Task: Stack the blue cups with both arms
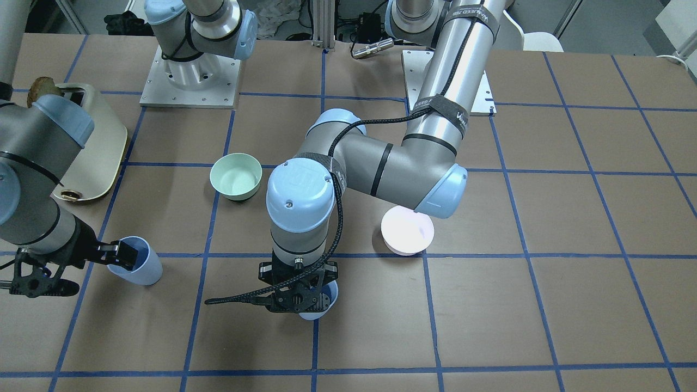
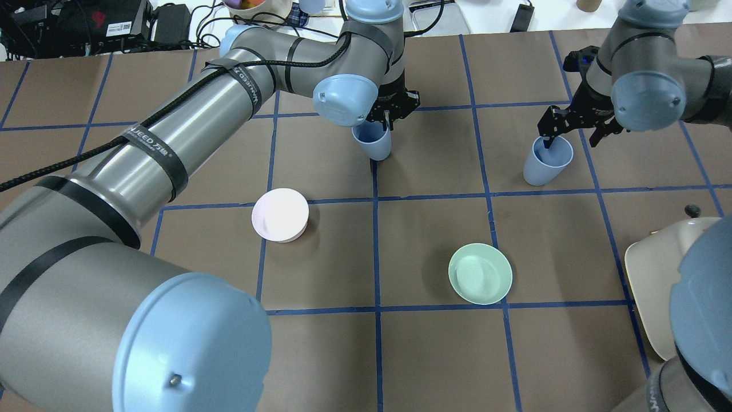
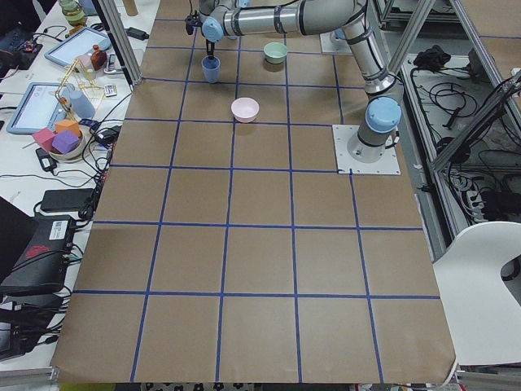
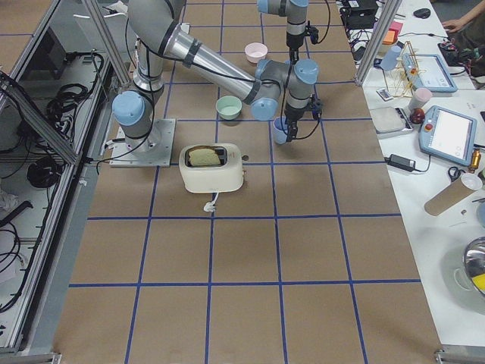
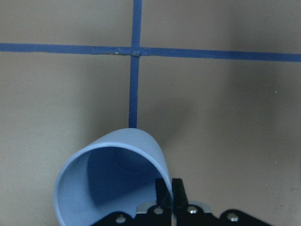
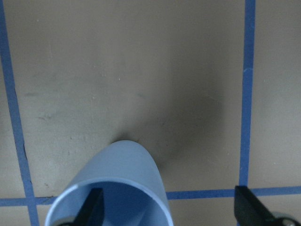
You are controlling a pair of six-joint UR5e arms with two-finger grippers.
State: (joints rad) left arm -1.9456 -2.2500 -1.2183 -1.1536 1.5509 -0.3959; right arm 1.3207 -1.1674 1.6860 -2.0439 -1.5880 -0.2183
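One blue cup (image 2: 372,142) hangs slightly tilted at the left gripper (image 2: 388,117). In the left wrist view the gripper (image 5: 168,186) is shut on this cup's (image 5: 113,155) rim wall, one finger inside and one outside. I cannot tell whether it touches the table. The second blue cup (image 2: 546,163) stands upright at the far right. The right gripper (image 2: 572,134) is open over it. In the right wrist view one of its fingers (image 6: 94,207) is inside the cup (image 6: 124,165) and the other is well outside. The cups are about one tile apart.
A pale pink bowl (image 2: 280,214) sits upright left of centre, under the left arm's elbow (image 1: 435,190). A mint-green bowl (image 2: 480,273) stands nearer the robot. A cream toaster (image 1: 92,147) with bread in it stands by the right arm.
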